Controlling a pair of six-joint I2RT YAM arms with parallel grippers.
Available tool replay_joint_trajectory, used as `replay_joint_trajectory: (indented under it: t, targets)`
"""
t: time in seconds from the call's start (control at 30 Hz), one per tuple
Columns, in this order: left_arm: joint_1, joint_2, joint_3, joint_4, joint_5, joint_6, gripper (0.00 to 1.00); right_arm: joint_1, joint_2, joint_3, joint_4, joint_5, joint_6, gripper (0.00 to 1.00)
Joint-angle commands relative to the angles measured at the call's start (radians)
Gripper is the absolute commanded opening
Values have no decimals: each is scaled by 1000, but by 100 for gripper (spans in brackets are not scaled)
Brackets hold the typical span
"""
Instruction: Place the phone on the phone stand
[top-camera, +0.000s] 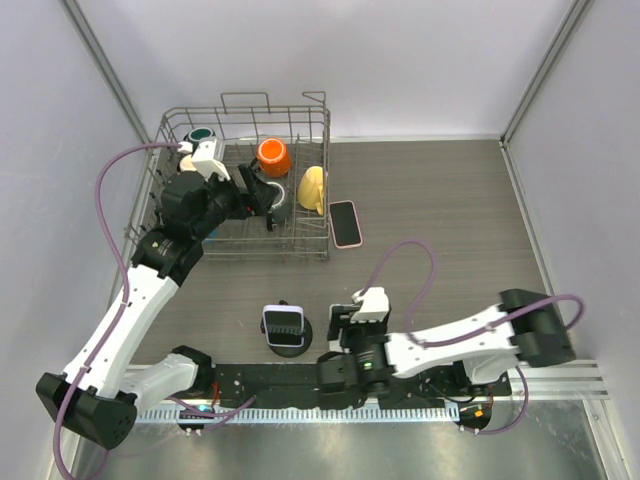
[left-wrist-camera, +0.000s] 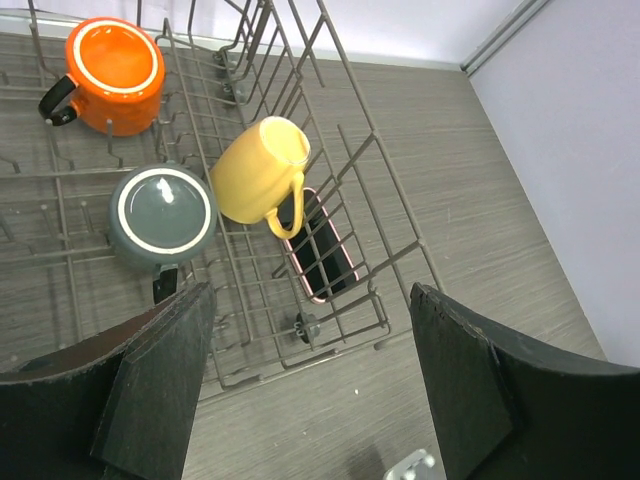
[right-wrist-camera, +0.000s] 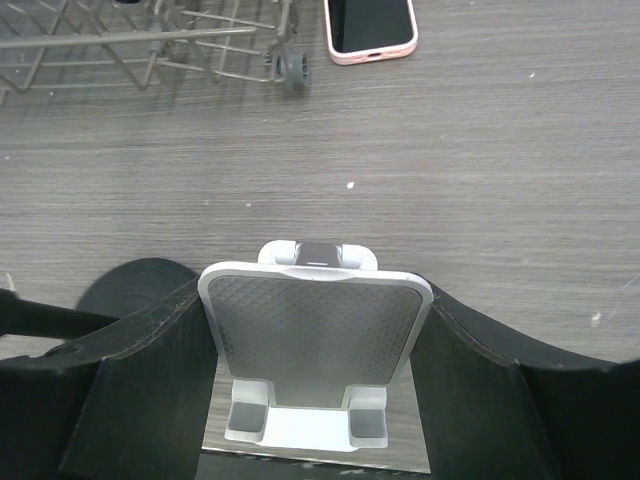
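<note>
Grey wood-grain worktop (top-camera: 450, 220): the pink-cased phone (top-camera: 345, 222) lies flat nearer the far edge, just right of the wire dish rack (top-camera: 310, 238), ungrasped. Reaching looks to be the step. The left gripper (left-wrist-camera: 312, 300), spread and empty above the rack, must clear it and descend. The right gripper (top-camera: 343, 322), folded at the near edge, holds the white-rimmed phone stand (top-camera: 284, 325).

Phone (top-camera: 345, 223) lies flat beside rack (top-camera: 262, 254), stand (top-camera: 284, 328) well apart
</note>
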Motion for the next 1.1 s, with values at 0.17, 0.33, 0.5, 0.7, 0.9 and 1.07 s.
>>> replay_joint_trajectory:
  t: [0.17, 0.33, 0.5, 0.7, 0.9, 1.07]
  targets:
    - [5, -37, -15, 56, 10, 33, 82, -47, -225, -247, 460, -32, -397, 1]
    - [3, -37, -18, 56, 8, 33, 82, -47, -153, -235, 428, -10, -327, 0]
    - [3, -36, -21, 58, 8, 35, 82, -50, -75, -171, 299, 27, -196, 0]
    - [3, -42, -21, 59, 16, 36, 81, -49, -81, -187, 299, 2, -201, 9]
    - [5, -43, -19, 61, 31, 35, 82, -50, -105, -196, 372, -27, -305, 71]
    - [5, -40, -21, 59, 36, 33, 82, -50, -127, -195, 449, -42, -420, 85]
